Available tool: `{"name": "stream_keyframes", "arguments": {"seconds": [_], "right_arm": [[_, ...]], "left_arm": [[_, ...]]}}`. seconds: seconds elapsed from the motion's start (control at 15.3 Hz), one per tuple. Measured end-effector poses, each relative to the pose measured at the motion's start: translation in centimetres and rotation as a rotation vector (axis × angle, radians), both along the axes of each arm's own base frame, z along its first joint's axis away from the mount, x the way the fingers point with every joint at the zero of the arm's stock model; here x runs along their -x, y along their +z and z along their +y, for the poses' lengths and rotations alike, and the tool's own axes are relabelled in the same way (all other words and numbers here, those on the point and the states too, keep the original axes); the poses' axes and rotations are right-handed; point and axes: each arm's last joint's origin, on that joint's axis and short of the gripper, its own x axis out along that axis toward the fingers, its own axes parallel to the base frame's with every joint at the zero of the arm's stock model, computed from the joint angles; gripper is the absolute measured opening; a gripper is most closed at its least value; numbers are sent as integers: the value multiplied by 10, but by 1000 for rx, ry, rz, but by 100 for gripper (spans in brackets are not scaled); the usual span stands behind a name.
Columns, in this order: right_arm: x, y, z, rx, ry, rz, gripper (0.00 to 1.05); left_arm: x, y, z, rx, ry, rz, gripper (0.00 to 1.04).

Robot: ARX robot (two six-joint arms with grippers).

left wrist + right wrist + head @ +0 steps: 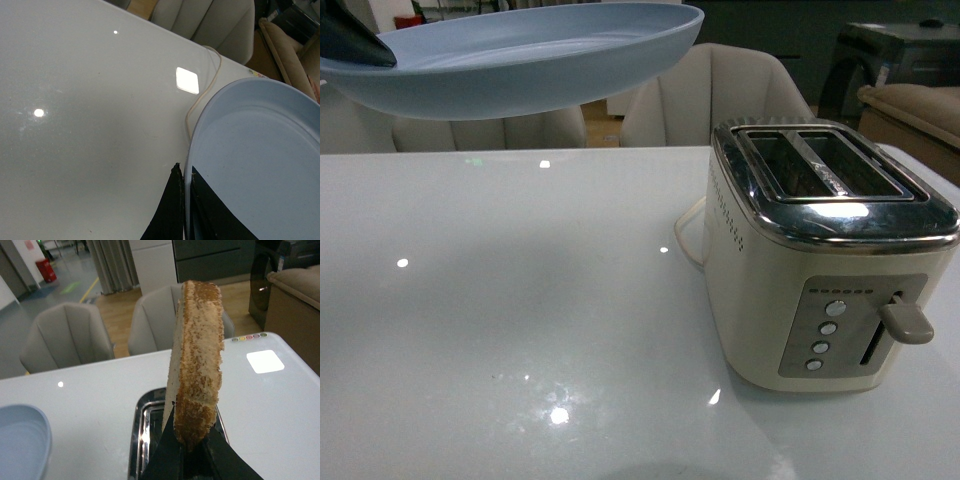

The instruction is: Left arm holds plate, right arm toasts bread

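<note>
Pale blue plate (520,70) aloft, bread (197,365) over the toaster (820,290).
My left gripper (184,174) pinched the plate's rim, holding it clear above the white table (520,300) — my right gripper (189,449) clamped the bread upright above the slots.

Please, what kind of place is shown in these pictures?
Likely a staged dining corner inside a lab or office hall, not a home. A glossy white table with padded chairs and a toaster suggests a kitchen, but the grey floor behind carries a painted yellow line.
</note>
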Motion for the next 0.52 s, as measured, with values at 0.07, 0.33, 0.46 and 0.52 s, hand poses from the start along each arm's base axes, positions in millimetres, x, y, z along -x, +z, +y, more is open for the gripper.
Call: {"name": "stream_keyframes", "arguments": {"seconds": [0.07,0.33,0.46,0.52], "right_arm": [[-9,-29,4,41,20,102,3],[-31,-69,6,-35,50,206,3],[-35,-76,8,-30,52,228,3],[-36,-79,8,-26,52,237,3]], "left_arm": [[0,0,0,0,0,0,2],[0,0,0,0,0,0,2],[0,0,0,0,0,0,2],[0,0,0,0,0,0,2]]}}
